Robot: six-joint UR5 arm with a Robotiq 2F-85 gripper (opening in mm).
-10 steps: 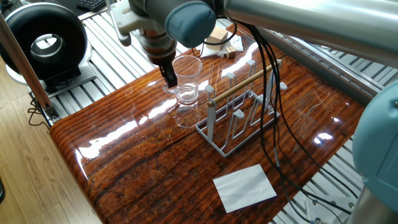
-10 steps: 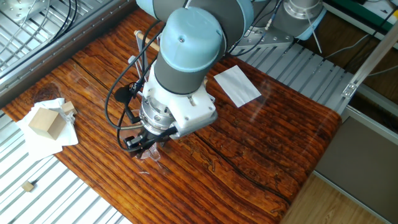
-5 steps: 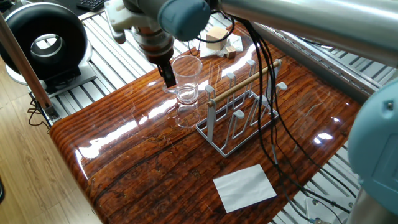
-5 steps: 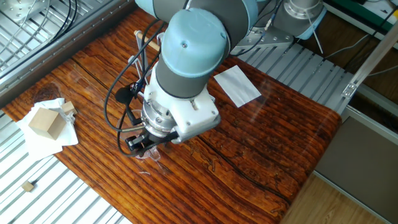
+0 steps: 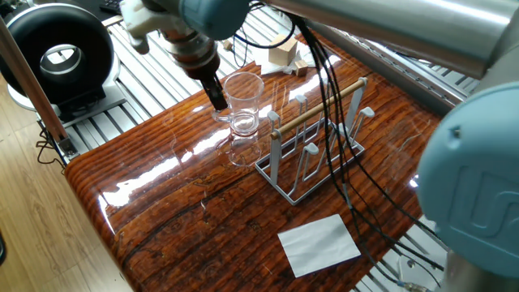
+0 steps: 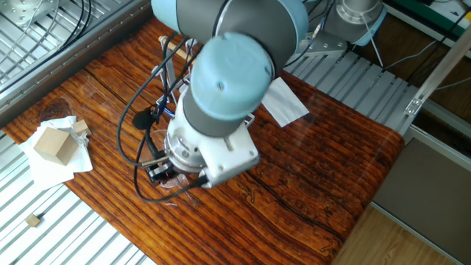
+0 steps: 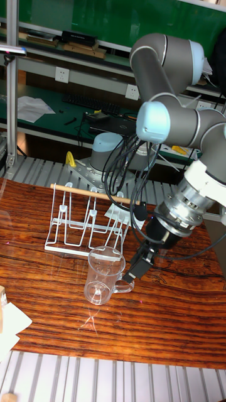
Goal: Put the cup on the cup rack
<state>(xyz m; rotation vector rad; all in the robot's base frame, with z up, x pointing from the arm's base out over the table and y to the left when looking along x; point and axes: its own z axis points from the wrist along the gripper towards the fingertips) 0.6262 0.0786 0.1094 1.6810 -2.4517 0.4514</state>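
The clear glass cup (image 5: pixel 244 101) stands just left of the pale wire cup rack (image 5: pixel 312 154) with its wooden rod on top. My gripper (image 5: pixel 218 99) comes down at a slant against the cup's left side. In the tall fixed view the dark fingers (image 7: pixel 134 271) are closed on the handle of the cup (image 7: pixel 102 274), which leans slightly in front of the cup rack (image 7: pixel 81 220). Its base touches the table. In the other fixed view the wrist hides most of the cup, and only the gripper (image 6: pixel 158 171) shows.
A white paper sheet (image 5: pixel 319 243) lies near the table's front edge. Wooden blocks on paper (image 6: pixel 53 143) sit at the far corner. Black cables (image 5: pixel 340 122) hang over the rack. A black round device (image 5: pixel 53 53) stands off the table to the left.
The wrist has swung leftward and tilted over the fingertips. The fingertips and the cup have stayed in about the same place.
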